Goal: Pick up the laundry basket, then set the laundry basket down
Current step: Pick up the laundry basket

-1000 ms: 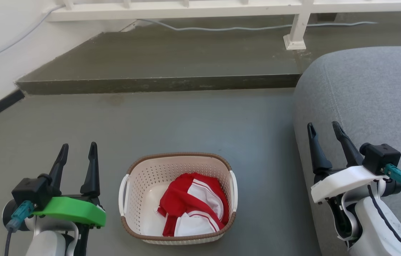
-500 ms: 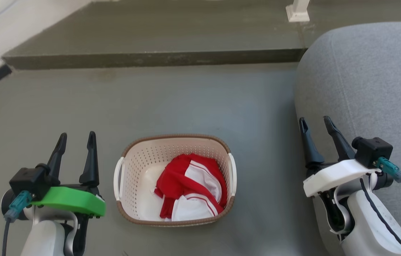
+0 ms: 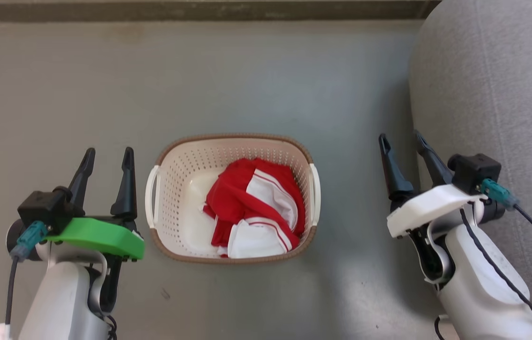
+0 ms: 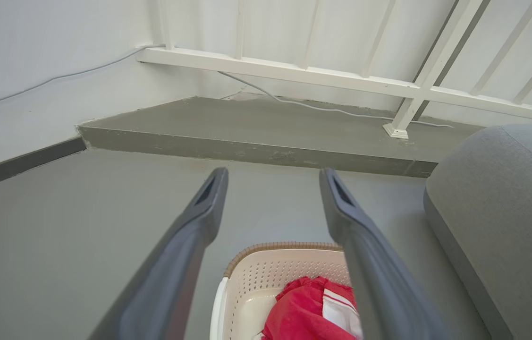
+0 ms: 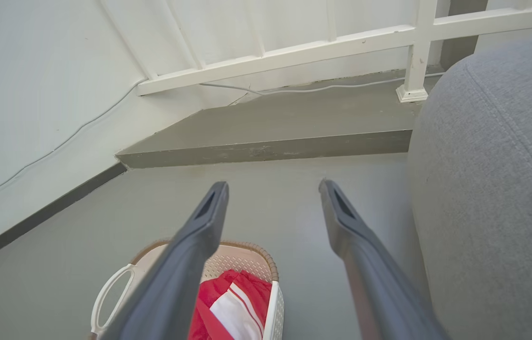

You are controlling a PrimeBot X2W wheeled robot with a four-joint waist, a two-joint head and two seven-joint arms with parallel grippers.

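Head view looks almost straight down on the grey floor [image 3: 256, 71]. At the left, the left gripper [image 3: 109, 152] hangs just beside the left handle [image 3: 151, 196] of the basket without touching it. Its two dark fingers stand moderately apart and hold nothing. In the middle, the laundry basket [image 3: 232, 137] stands upright on the floor between both arms, with a red and white garment [image 3: 251, 208] crumpled inside. At the right, the right gripper [image 3: 401, 137] is farther from the right handle [image 3: 315, 193] and close to the side of the grey sofa [image 3: 492, 94]. Its fingers are also apart and empty.

I judge that the task is at its very start: this is the approach for the pick-up, and nothing is grasped yet. The next move, I think, calls for both arms to go down and inward, so that each gripper reaches its own white handle and both close at about the same time. The right arm has the longer way and should keep off the sofa. An uneven lift could tip the basket.

Compared with one second ago, the camera has tilted down. The step edge [image 3: 199, 9], which then lay well below the top of the picture, is now at the very top, and the basket sits higher in the picture. This is the camera's move, not the basket's. The opening of the fingers looks the same.
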